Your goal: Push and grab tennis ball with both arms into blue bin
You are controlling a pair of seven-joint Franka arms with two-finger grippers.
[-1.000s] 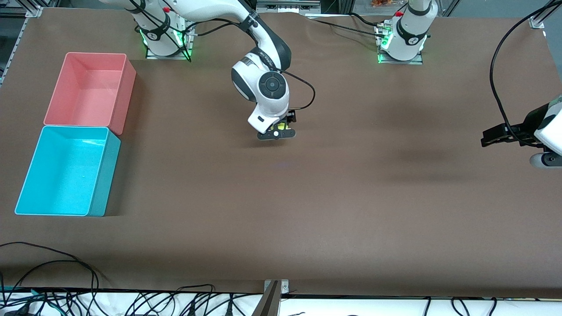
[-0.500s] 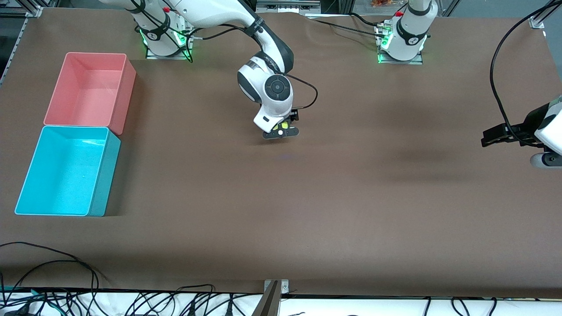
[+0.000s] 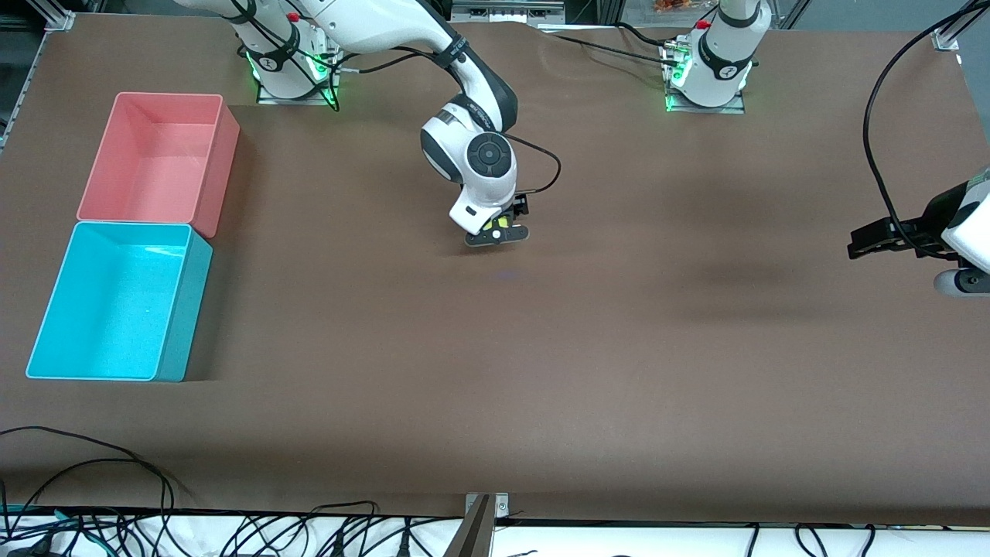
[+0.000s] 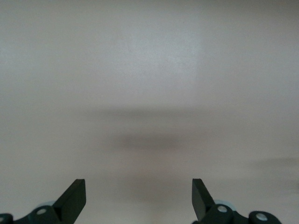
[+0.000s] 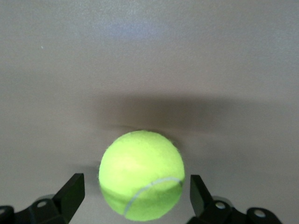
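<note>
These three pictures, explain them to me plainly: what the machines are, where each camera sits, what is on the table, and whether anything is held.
Two white robot arms stand at a brown table; each ends in a two-finger gripper. The wide picture looks down from a high camera facing them. The other two come from cameras on the arms' wrists, looking past the fingers.

The right gripper is low over the middle of the table, open, with the tennis ball between its fingers. There is a gap on each side, so the ball is not gripped. The left gripper waits, open, over bare table at the left arm's end.

At the right arm's end sit two open tubs: the blue bin and, beside it and farther from the front camera, a pink bin. Nothing shows in either.
</note>
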